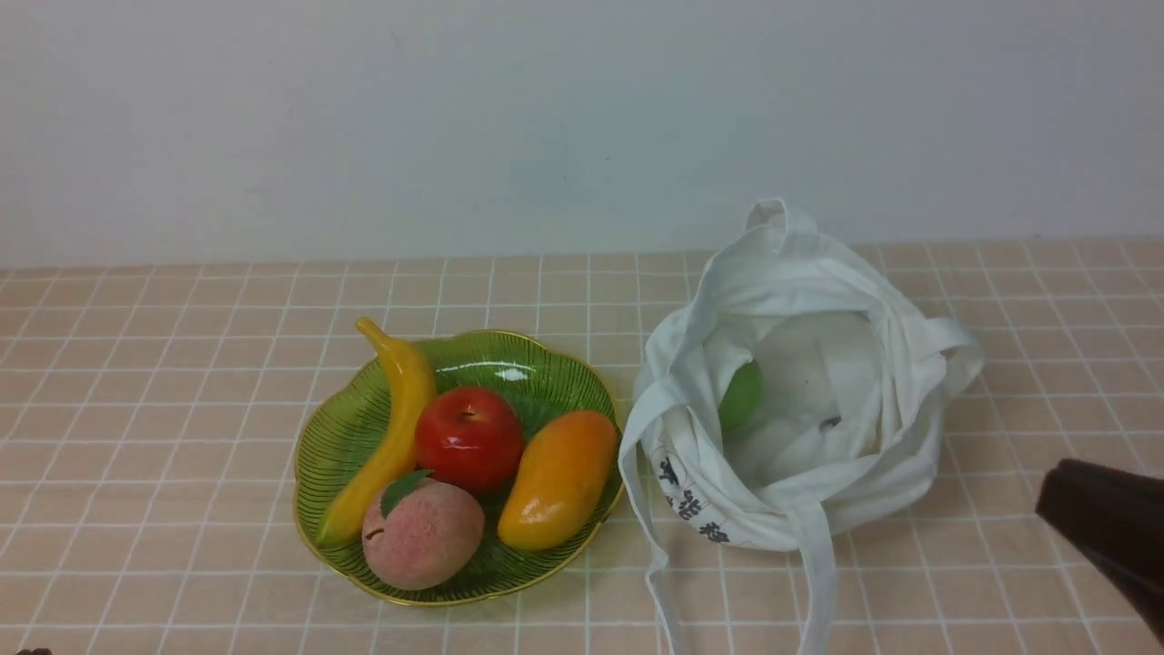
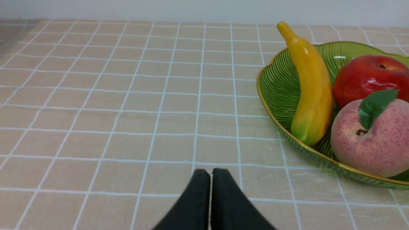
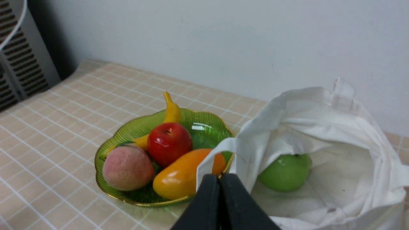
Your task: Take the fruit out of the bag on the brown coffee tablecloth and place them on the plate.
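Found the plate [image 1: 555, 364] left of the middle of the brown coffee tablecloth [image 1: 182, 364], roughly halfway between the near and far edges. Found the bag [image 1: 800, 273] just beside it toward the right edge; could not tell touching from barely apart.

Saw only a sliver of the green apple [image 1: 741, 396] from the front, inside the bag behind the folded rim on the plate side. Got most of its round body in the right wrist view, lying on the bag's floor. Read dark printed characters [image 1: 682, 498] on the bag's near side from the front alone. Caught a grey slatted unit [image 3: 19, 48] past the far left corner in the right wrist view only. Lost the bag and the mango [image 1: 556, 479] entirely in the left wrist view, leaving banana [image 1: 396, 428], red apple [image 1: 468, 438] and peach [image 1: 423, 535].

Found the red apple mid-plate, stem dimple up, between banana and mango. Noted the bag's mouth gaping upward, one strap [image 1: 818, 582] trailing toward the near edge. Traced the banana's long axis from near left to far, stem tip toward the far edge.

Found the left gripper [image 2: 210, 171] over bare cloth on the plate's left-edge side, fingers pressed together to a hairline slit, gripping nothing. Found the right gripper [image 3: 219, 176] closed likewise and empty, its arm [image 1: 1105, 518] by the right edge, apart from the bag.
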`<state>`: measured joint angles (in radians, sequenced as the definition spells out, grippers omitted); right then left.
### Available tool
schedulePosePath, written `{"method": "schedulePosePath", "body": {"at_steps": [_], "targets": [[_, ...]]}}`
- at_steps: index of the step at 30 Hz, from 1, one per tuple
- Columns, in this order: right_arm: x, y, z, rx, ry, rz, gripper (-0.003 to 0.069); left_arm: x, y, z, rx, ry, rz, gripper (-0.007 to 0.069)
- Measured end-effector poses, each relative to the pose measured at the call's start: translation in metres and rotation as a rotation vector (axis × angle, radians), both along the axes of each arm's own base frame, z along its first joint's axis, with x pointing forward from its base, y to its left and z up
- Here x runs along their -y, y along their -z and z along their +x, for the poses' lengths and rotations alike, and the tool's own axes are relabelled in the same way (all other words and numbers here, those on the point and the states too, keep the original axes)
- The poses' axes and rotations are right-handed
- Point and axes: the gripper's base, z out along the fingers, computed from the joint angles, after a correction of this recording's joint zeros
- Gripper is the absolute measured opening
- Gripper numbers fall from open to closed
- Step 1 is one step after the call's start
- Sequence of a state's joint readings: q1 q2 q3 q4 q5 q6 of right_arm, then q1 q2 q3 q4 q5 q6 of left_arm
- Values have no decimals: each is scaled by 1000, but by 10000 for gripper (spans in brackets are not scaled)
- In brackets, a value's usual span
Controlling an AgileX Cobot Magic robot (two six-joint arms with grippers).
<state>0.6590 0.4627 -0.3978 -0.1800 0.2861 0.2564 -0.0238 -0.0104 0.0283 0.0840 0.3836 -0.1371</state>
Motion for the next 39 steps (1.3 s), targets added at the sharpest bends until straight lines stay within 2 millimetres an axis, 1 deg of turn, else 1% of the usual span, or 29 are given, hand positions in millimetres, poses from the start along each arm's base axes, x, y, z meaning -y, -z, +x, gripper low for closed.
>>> {"method": "schedulePosePath", "body": {"at_steps": [5, 17, 21, 23, 26, 28, 29, 30, 31, 39], "targets": [[-1, 11, 0, -13, -4, -13, -14, 0, 0, 0, 0, 0, 0, -8], [2, 22, 0, -90, 13, -87, -15, 0, 0, 0, 0, 0, 0, -8], [4, 24, -2, -75, 9, -102, -15, 0, 0, 0, 0, 0, 0, -8], [6, 29, -6, -44, -1, -99, -15, 0, 0, 0, 0, 0, 0, -8], [12, 43, -12, -6, 15, -91, -15, 0, 0, 0, 0, 0, 0, -8], [20, 57, -16, -7, 68, -68, -15, 0, 0, 0, 0, 0, 0, -8], [21, 60, -16, -9, 83, -62, -15, 0, 0, 0, 0, 0, 0, -8], [28, 71, -19, -12, 151, -38, -15, 0, 0, 0, 0, 0, 0, -8], [32, 76, -20, -8, 196, -27, -15, 0, 0, 0, 0, 0, 0, -8], [55, 99, -27, 56, 513, 7, -15, 0, 0, 0, 0, 0, 0, -8]]}}
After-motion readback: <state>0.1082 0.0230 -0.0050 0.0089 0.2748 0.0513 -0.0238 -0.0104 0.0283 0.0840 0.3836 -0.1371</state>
